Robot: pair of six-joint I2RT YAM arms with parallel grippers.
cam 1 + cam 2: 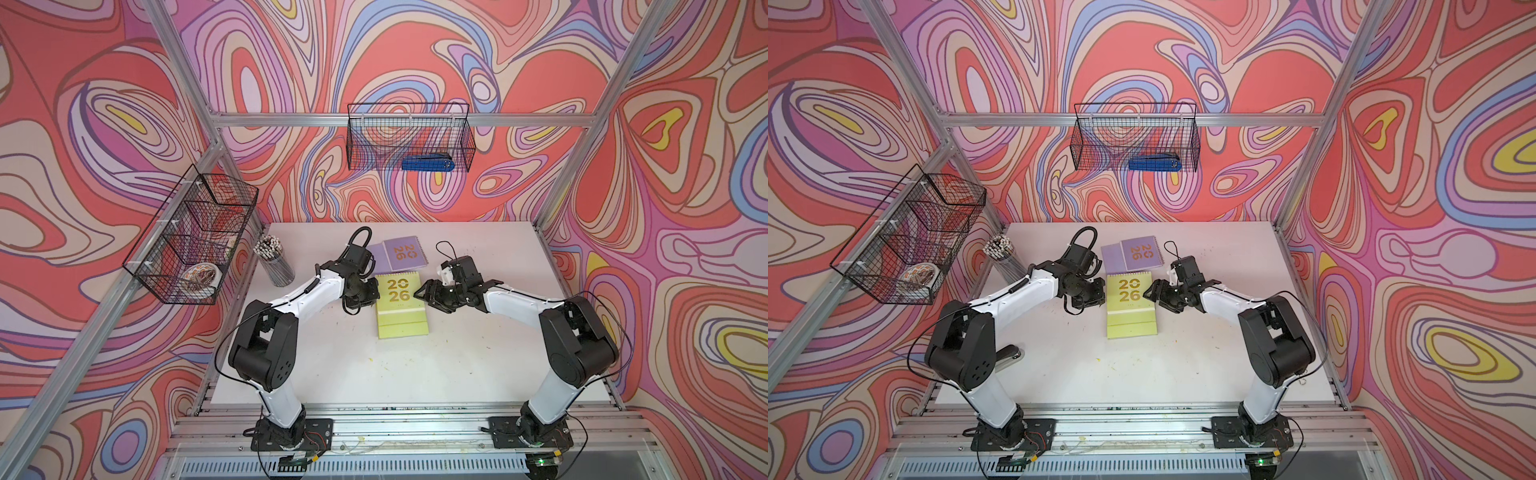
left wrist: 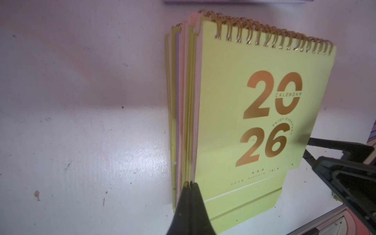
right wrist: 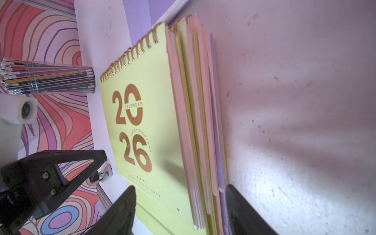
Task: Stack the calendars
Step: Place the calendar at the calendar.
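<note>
**A:** Left wrist view first: what is the left gripper [image 2: 189,184] doing?

**B:** Its fingers are pressed together, with the tips at the left edge of the stack [image 2: 183,101], near a lower corner. It holds nothing. I'd judge it is acting as a stop for squaring the pile.

**A:** And the pile itself?

**B:** It sits in the middle of the table [image 1: 478,353], between the two arms. A yellow-green calendar [image 1: 398,291] lies on top, cover up. Beneath it the edges show peach, lilac and more yellow-green, fanned rather than flush.

**A:** Anything left out?

**B:** A lilac calendar [image 1: 403,254] lies apart, just beyond the stack's spiral end. It seems to rest on another lilac sheet; I cannot tell whether that is a second calendar.

**A:** The right gripper [image 3: 181,187]?

**B:** Its jaws are apart, one finger above the cover and the other low by the table. The stack's right edge lies between them, and neither finger is clearly touching.

**A:** So which step?

**B:** Tidying the stack, I'd say. The next move calls for reaching past the pile, taking the lilac calendar by an edge and laying it on top with the spirals aligned.
</note>
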